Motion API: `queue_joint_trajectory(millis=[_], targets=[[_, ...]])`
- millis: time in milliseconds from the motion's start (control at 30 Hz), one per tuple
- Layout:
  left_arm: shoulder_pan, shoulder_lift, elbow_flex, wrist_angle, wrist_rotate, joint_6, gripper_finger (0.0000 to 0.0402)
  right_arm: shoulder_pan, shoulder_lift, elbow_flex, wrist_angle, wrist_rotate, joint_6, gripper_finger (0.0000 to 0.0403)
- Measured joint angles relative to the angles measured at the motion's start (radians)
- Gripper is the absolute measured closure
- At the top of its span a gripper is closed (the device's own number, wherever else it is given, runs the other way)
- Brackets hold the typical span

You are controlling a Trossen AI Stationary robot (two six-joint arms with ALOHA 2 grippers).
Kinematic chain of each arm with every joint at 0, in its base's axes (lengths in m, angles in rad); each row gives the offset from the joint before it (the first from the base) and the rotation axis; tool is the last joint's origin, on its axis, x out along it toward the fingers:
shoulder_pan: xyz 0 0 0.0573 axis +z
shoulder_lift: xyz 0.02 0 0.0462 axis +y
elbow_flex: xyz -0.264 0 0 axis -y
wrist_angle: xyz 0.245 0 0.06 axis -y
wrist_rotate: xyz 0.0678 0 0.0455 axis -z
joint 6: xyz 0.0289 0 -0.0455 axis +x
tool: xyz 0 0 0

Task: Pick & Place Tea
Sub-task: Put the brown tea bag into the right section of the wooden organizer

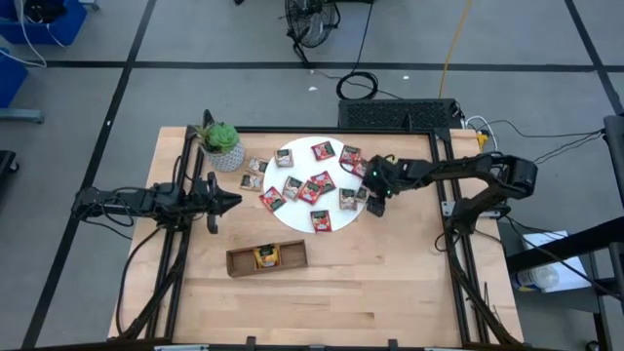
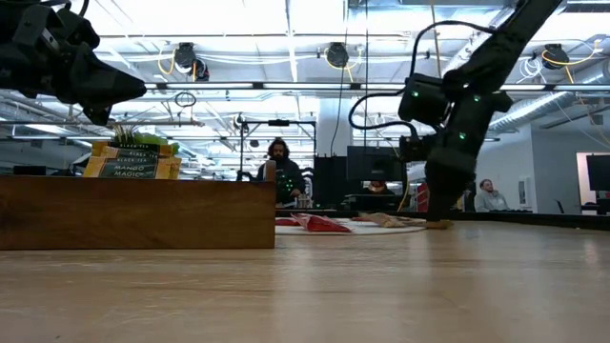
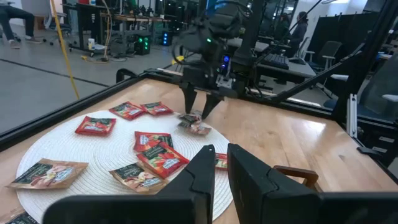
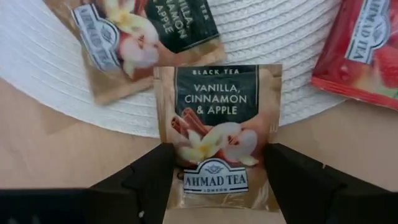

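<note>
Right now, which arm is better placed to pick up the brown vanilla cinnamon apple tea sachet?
Right. The right gripper is open astride the brown vanilla cinnamon apple sachet at the white woven disc's edge; the left gripper hovers off the disc.

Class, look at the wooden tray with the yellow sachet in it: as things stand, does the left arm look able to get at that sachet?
Probably yes. The left gripper hovers over bare table just above the wooden tray, and nothing stands between them. The yellow sachet lies uncovered in the tray; the right gripper is off at the white disc's edge.
</note>
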Motion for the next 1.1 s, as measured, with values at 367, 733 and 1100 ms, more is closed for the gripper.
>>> queue_joint_trajectory(millis=[367, 733, 1100], targets=[[0.000, 0.000, 0.000, 0.000, 0.000, 0.000, 0.0355, 0.074, -0.002, -0.094, 0.027, 0.130, 0.075, 0.0201], [0.000, 0.000, 0.000, 0.000, 0.000, 0.000, 0.0355, 0.123, -0.012, -0.103, 0.026, 0.110, 0.143, 0.0386], [0.000, 0.000, 0.000, 0.000, 0.000, 0.000, 0.0355, 0.289, -0.251, -0.072, 0.100, 0.217, 0.241, 0.0400]])
